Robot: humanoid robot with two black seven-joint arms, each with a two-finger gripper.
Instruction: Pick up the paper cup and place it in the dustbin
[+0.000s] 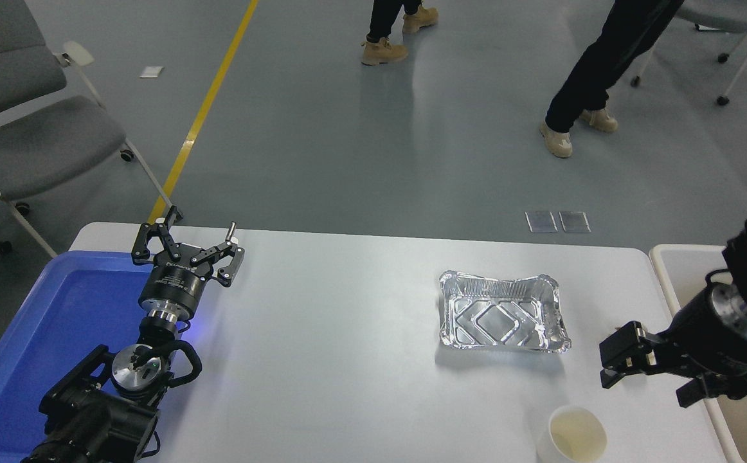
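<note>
A black right claw (619, 363) is reaching in high over the white desk (348, 334) from the picture's right edge, its fingers pointing left; how far they are parted cannot be told from this angle. It is hanging up and to the right of the paper cup (573, 435), not touching it. The small white cup is standing upright near the desk's near right corner, its cream inside facing the camera and its base cut by the bottom of the picture. Beyond the cup, a rectangular foil tray (503, 312) is lying open on the desk. The beige dustbin (669, 270) is showing at the desk's right end, partly hidden behind the right arm. At the lower left, the left claw (187, 247) is resting with its fingers spread wide and holding nothing, at the far edge of a blue plastic tray (58, 321). On the grey floor past the desk, one person's legs (595, 71) are walking and another's are standing.
</note>
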